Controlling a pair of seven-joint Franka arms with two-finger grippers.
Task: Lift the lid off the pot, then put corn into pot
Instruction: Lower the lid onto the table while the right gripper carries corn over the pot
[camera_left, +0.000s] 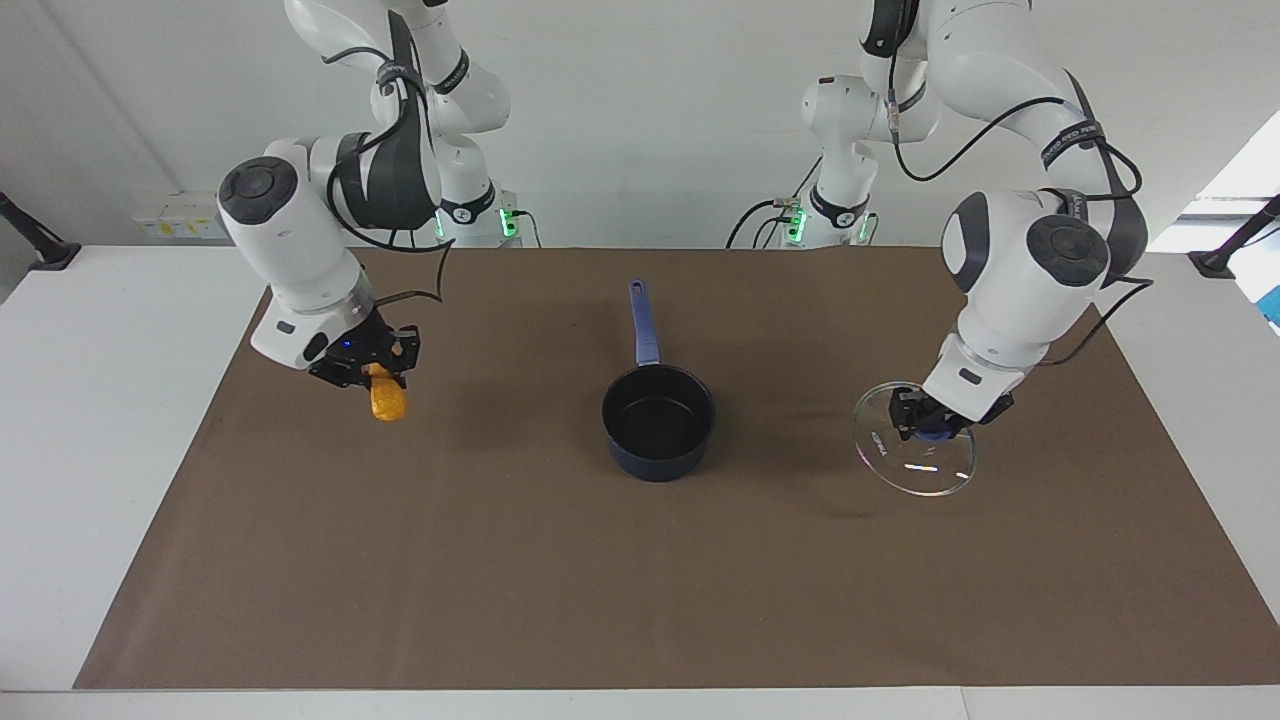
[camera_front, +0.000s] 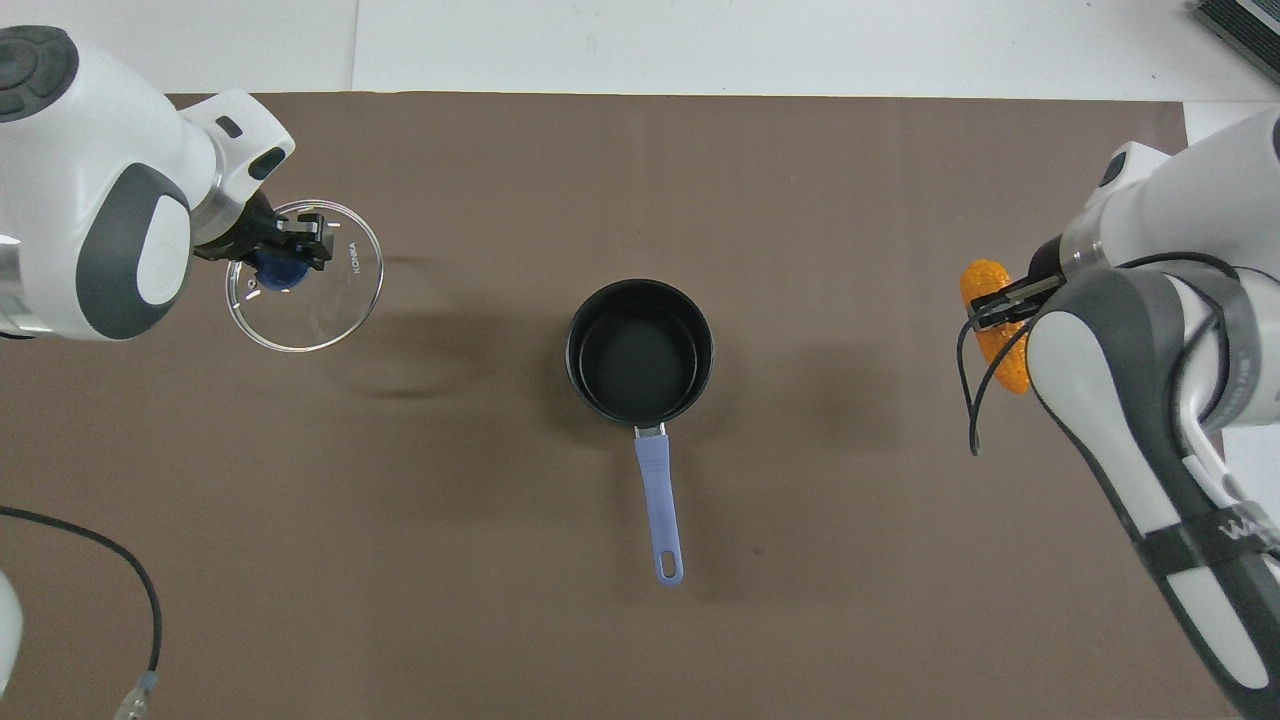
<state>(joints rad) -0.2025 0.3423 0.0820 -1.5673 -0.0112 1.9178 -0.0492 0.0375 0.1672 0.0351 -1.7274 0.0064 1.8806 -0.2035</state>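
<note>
The pot (camera_left: 658, 422) is seen at the centre of the facing view, standing uncovered on the brown mat (camera_left: 640, 580) that is spread over the white surface (camera_left: 100, 400). Its black inside is shown bare, and its blue-purple handle is pointed up the frame, toward the robots; in the overhead view the pot (camera_front: 640, 350) sits mid-frame with the handle running downward.

The lid (camera_left: 915, 450) is found at the right of the facing view, tilted and raised off the mat, with a faint shadow cast beneath it. Its blue knob is pinched by the left claw (camera_left: 925, 418), whose arm is brought in from the upper right. In the overhead view the lid (camera_front: 304, 275) and the left claw (camera_front: 285, 250) are placed at the upper left, well apart from the pot, and a small white label can be made out on the glass.

The corn (camera_left: 386, 400) is seen at the left of the facing view, gripped near its middle by the right claw (camera_left: 368, 368) and hung above the mat, well apart from the pot. In the overhead view the corn (camera_front: 990, 320) appears at the right edge, partly covered by the right claw (camera_front: 1010, 300) and its arm.
</note>
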